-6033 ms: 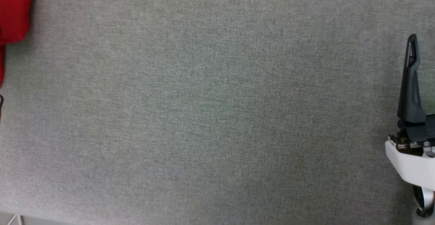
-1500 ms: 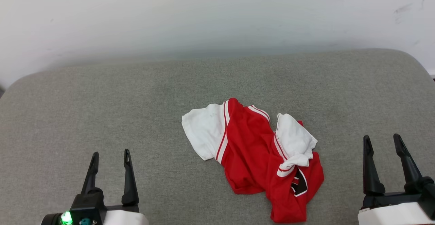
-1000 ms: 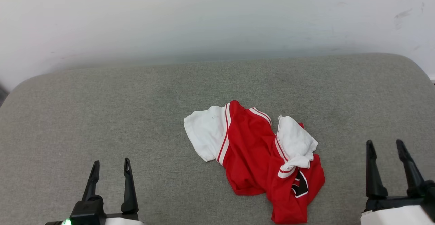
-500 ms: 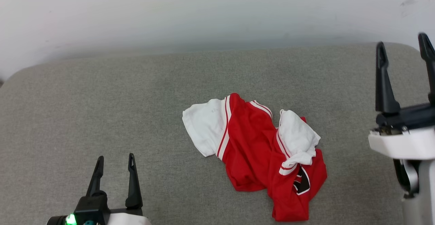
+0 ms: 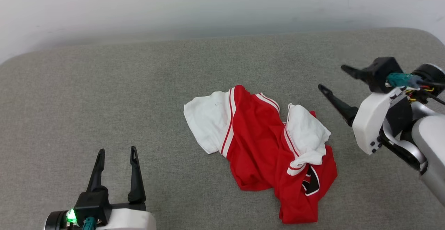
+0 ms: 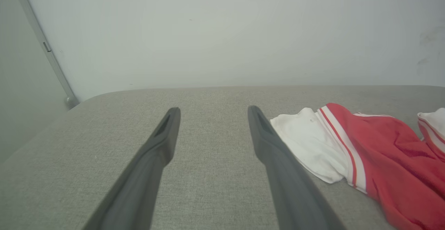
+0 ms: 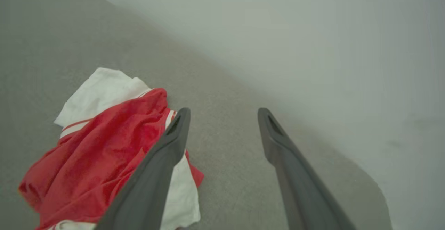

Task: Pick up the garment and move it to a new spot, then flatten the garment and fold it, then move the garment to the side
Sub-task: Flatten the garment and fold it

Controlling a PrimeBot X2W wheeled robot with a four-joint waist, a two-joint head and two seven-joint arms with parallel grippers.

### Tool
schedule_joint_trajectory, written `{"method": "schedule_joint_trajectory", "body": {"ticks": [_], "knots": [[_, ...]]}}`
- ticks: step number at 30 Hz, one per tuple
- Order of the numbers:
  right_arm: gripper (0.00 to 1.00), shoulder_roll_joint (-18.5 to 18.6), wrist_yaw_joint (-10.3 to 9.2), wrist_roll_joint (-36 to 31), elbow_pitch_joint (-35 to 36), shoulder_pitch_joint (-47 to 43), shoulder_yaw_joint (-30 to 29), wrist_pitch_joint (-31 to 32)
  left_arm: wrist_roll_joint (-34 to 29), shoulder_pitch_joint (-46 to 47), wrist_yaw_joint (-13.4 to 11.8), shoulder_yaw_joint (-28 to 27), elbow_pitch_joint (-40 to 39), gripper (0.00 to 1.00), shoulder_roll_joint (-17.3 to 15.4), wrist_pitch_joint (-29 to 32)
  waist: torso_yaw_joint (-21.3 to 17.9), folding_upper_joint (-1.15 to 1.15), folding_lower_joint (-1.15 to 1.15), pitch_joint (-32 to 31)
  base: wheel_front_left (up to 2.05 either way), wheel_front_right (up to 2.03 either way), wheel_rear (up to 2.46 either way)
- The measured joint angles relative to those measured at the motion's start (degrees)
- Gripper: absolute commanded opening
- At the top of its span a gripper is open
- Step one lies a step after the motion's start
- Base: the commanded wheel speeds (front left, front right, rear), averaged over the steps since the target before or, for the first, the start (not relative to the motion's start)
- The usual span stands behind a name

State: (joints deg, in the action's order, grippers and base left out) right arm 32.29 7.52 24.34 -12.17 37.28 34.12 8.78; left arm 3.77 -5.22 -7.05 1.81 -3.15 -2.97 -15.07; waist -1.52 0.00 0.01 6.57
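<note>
**Lining up a new pickup**

My right gripper (image 5: 332, 77) has just swung round to point at the crumpled red jersey-style T-shirt with white sleeves (image 5: 264, 146), which lies mid-way across the grey fabric bench (image 5: 104, 84). Its fingers are spread. The left gripper (image 5: 117, 150) waits, fingers spread too. I judge the grab is next.

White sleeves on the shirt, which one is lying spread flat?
The sleeve on the robot's left, spread flat; the other sleeve is crumpled on top of the red body.
</note>
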Motion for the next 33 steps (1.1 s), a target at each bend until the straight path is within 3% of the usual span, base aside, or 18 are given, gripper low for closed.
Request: {"method": "schedule_joint_trajectory", "body": {"ticks": [7,12,20,28,29,30,33], "knots": [[1.0,9.3,0.0,18.6,1.2,8.2,16.1,21.0,0.1,2.7,0.3,0.3,-0.2,1.0,0.0,0.0,0.6,0.0,0.0,3.3,0.0,0.0,0.0],[1.0,10.3,0.0,24.5,-1.5,12.9,22.0,28.8,0.5,5.0,0.3,1.1,-0.4,1.0,0.0,0.0,1.6,0.0,0.0,6.4,0.0,0.0,0.0],[1.0,7.7,-0.01,26.5,-10.0,16.5,29.4,28.5,1.0,8.6,0.5,2.7,-0.4,1.0,0.1,0.0,3.4,0.0,0.0,11.8,0.0,0.0,0.0],[1.0,6.9,-0.03,27.6,-13.1,18.0,35.4,25.0,1.0,10.0,0.5,3.0,0.6,1.0,0.1,0.0,4.8,0.0,-0.01,13.7,0.0,0.0,0.0],[0.42,6.9,-0.04,27.7,-13.3,18.0,35.8,24.1,1.0,10.0,0.5,2.9,0.8,1.0,0.1,0.0,4.8,0.0,-0.01,13.5,0.0,0.0,0.0],[0.0,7.0,-0.08,27.6,-13.4,17.8,36.3,22.7,1.0,10.0,0.5,2.8,1.0,1.0,0.1,0.0,4.7,0.0,-0.01,13.2,0.0,0.0,0.0],[0.0,7.6,-0.1,28.1,-13.3,17.5,37.4,18.2,1.0,9.7,0.4,2.2,1.3,1.0,0.1,0.0,4.3,0.0,-0.01,11.8,0.0,0.0,0.0]]}}
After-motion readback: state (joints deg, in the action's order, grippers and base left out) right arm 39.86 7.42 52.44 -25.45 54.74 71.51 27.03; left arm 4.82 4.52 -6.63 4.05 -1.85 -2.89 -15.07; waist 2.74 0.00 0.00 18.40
